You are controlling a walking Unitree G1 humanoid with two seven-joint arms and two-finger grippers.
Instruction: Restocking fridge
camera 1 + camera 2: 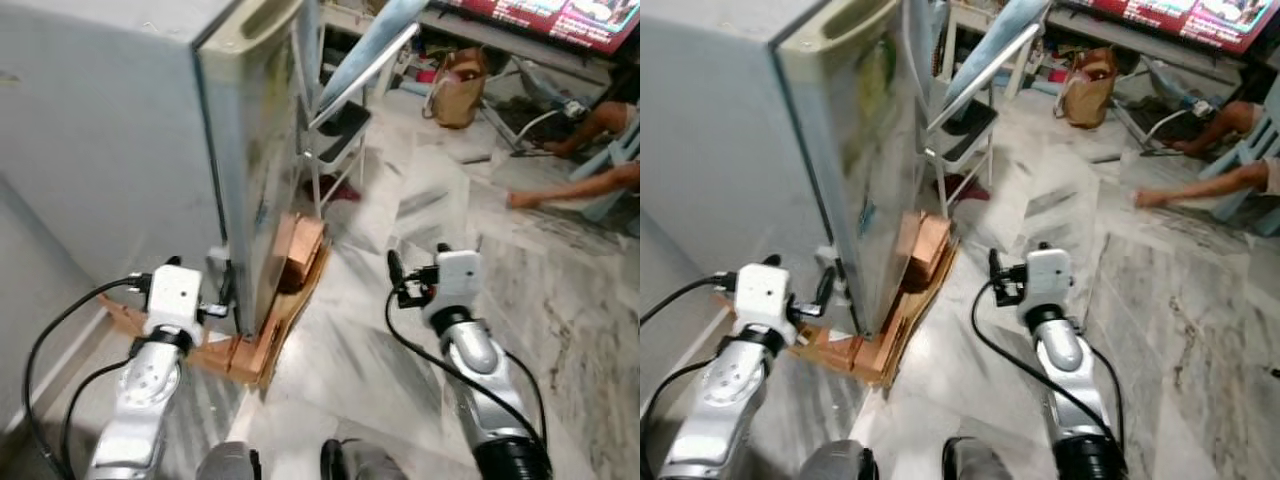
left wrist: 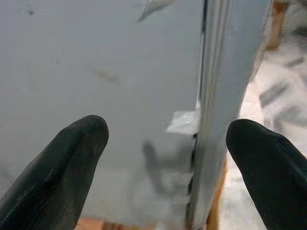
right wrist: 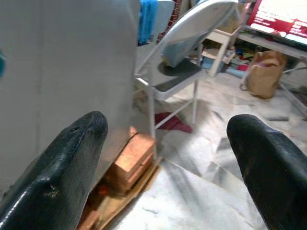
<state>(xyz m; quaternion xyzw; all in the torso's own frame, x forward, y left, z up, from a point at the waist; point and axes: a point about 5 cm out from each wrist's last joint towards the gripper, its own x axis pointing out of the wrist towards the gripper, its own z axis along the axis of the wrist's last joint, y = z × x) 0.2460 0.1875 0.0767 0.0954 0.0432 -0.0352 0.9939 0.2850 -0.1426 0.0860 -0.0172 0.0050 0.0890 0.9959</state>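
Note:
A grey fridge [image 1: 120,130] stands at the left with its door [image 1: 262,150] closed, raised on bricks [image 1: 300,250] and boards. My left gripper [image 1: 205,285] is low at the fridge's front corner. In the left wrist view its fingers [image 2: 62,163] are wide apart, with the seam [image 2: 204,96] between the fridge's side and its door lying between them. My right gripper [image 1: 418,262] hangs open over the marble floor to the right of the fridge, with nothing between its fingers [image 3: 57,167].
Behind the fridge stands a folding chair [image 1: 335,120] with a red cloth [image 3: 172,123] under it. A brown bag [image 1: 458,88] sits at the back. A person's limbs [image 1: 570,185] rest on the floor at the right. A wall [image 1: 30,300] runs close on the left.

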